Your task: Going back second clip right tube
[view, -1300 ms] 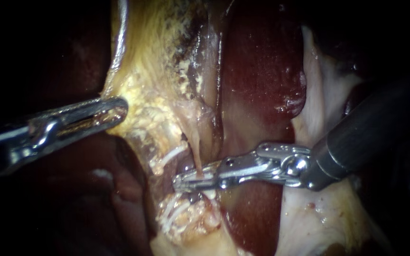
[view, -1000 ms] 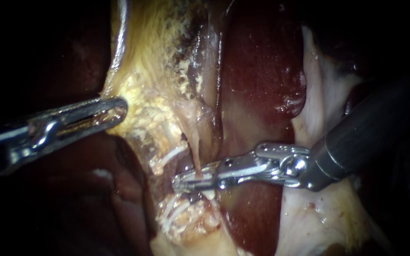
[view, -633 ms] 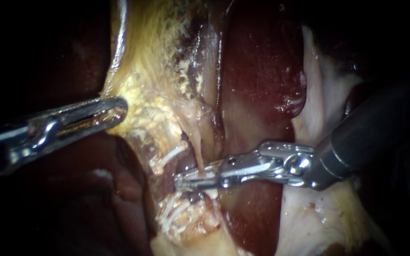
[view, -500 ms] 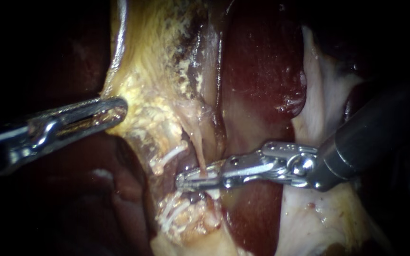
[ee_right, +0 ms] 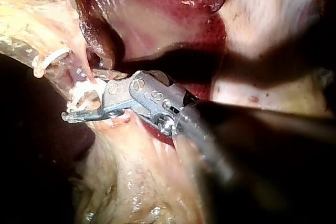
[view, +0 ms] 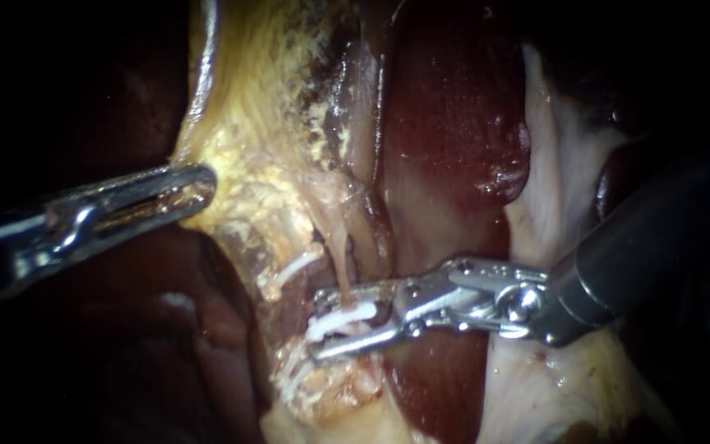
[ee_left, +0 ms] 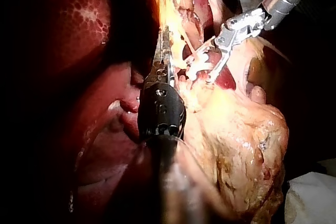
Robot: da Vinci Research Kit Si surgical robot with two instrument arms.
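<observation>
Two instruments work here. The left instrument (view: pixel 195 185) comes in from the middle left of the endoscope view, its jaws pressed together on the edge of the yellow fatty tissue (view: pixel 248 140). The right instrument (view: pixel 322 325) comes in from the right edge to the lower centre. Its jaws stand spread, one above and one below a white clip (view: pixel 347 314). That clip sits across a thin pale tube (view: pixel 340 263) that runs down from the fatty tissue, and a gap shows between the clip and the lower jaw.

More white clips lie close by, one up and to the left (view: pixel 296 267) and others just below the lower jaw (view: pixel 289 374). Dark red liver (view: pixel 445 107) fills the upper centre behind the tube. The right instrument's dark shaft (view: pixel 643 238) covers part of the pale membrane (view: pixel 552 164) at the right.

In the right wrist view, the clip (ee_right: pixel 86 98) lies between the spread jaws (ee_right: pixel 71 109).
</observation>
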